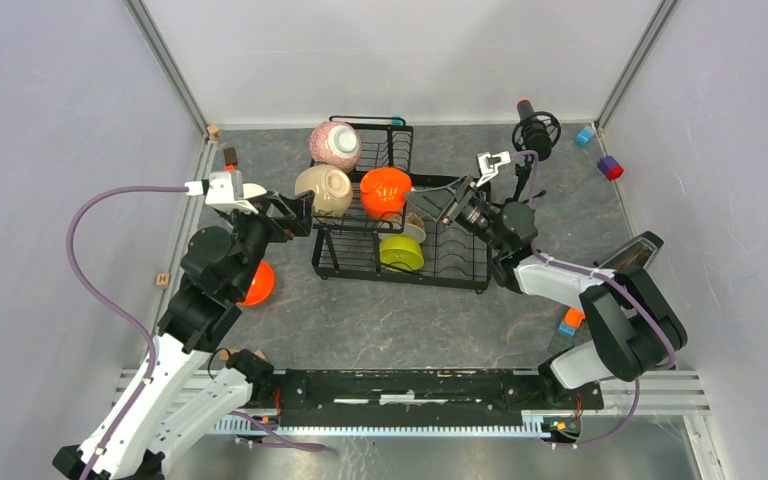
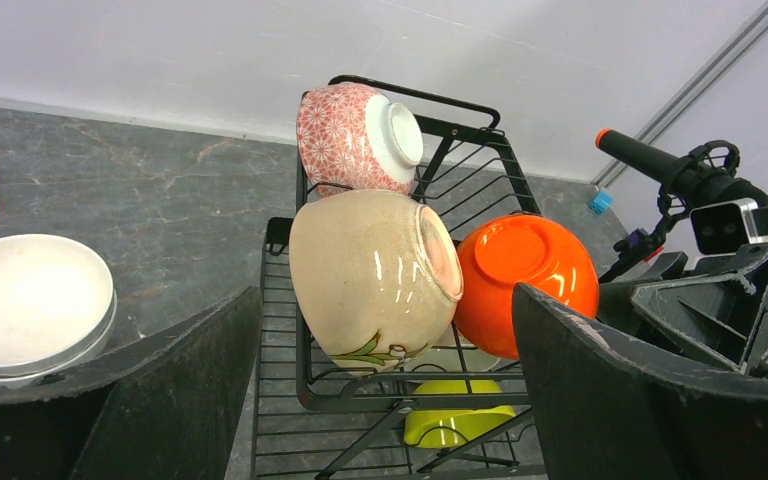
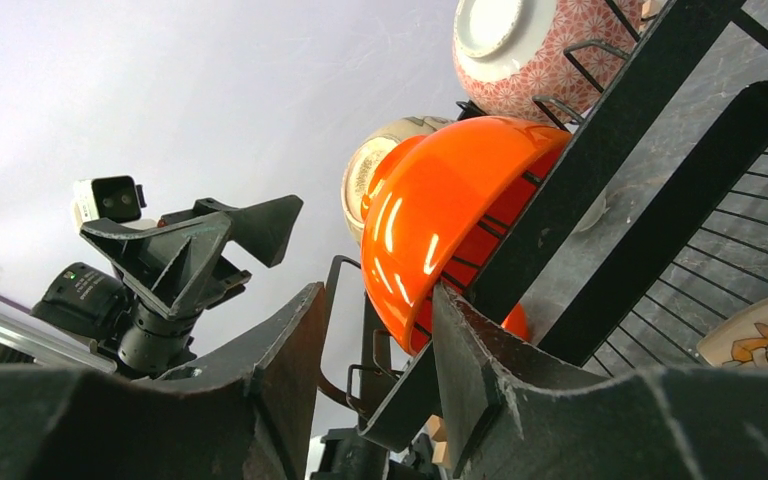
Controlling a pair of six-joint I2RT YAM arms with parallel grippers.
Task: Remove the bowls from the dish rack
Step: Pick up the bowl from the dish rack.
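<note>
The black wire dish rack (image 1: 460,262) stands mid-table. Its upper shelf holds a pink-speckled bowl (image 1: 335,145), a beige bowl (image 1: 323,190) and an orange bowl (image 1: 385,190), all on their sides. A lime green bowl (image 1: 401,253) and a small white bowl (image 1: 415,229) sit on the lower tray. My left gripper (image 1: 300,212) is open and empty, just left of the beige bowl (image 2: 370,275). My right gripper (image 1: 452,200) is open at the shelf's right edge; its jaws straddle the orange bowl's rim (image 3: 430,220). A second orange bowl (image 1: 260,285) and stacked white bowls (image 2: 30,300) rest on the table at left.
A black microphone tripod (image 1: 536,130) stands behind the rack at right. Small coloured blocks lie at the far right (image 1: 610,167), by the right arm (image 1: 569,321) and along the left wall (image 1: 162,281). A flower-patterned bowl's rim (image 3: 760,335) shows on the lower tray.
</note>
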